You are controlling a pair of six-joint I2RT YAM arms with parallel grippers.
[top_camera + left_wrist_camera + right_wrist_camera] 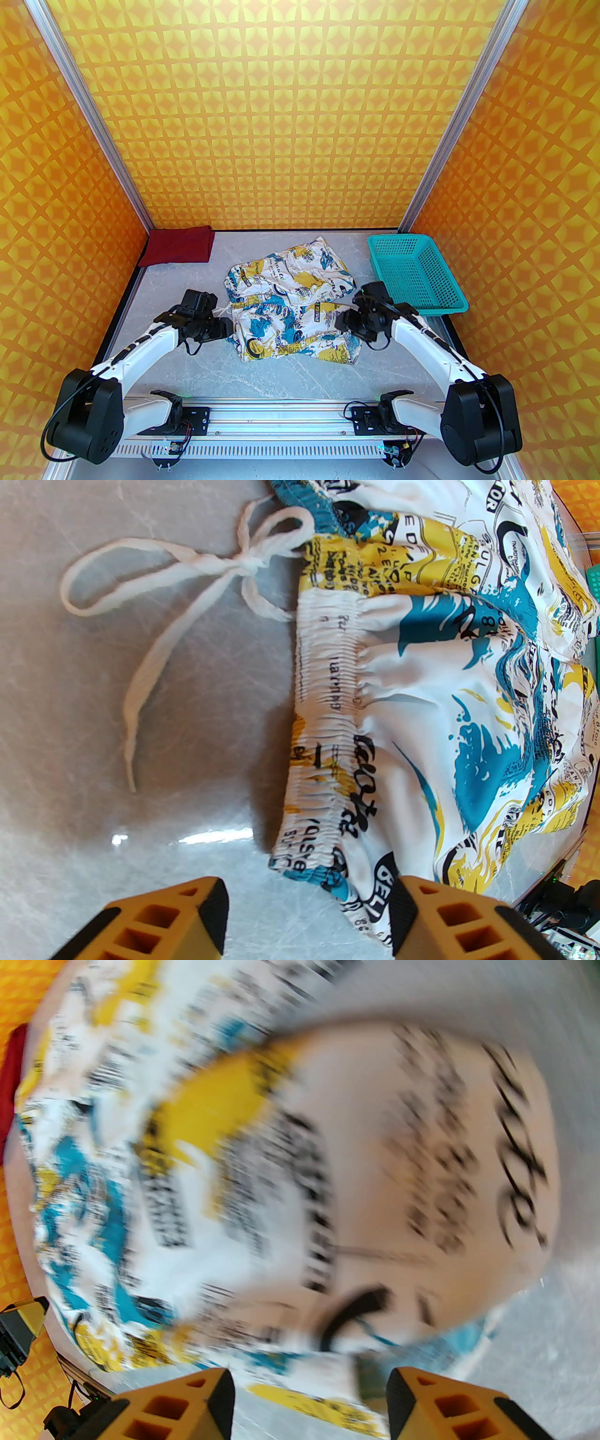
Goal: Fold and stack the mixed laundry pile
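The mixed laundry pile is two garments on the grey table. The dark red one (180,244) lies folded at the back left corner. The white printed one (290,304) lies crumpled in the middle, its elastic waistband (323,705) and white drawstring (187,588) facing left. My left gripper (228,328) sits at the waistband's near left corner; its jaws (309,916) stand open, with the cloth's corner lying just ahead of them. My right gripper (341,322) is at the garment's right edge, open (309,1400), the blurred printed cloth (234,1171) just beyond its fingertips.
A teal perforated basket (412,272) stands at the back right, close behind my right wrist. Orange patterned walls enclose the table on three sides. Bare grey tabletop (281,379) lies between the garment and the arm bases.
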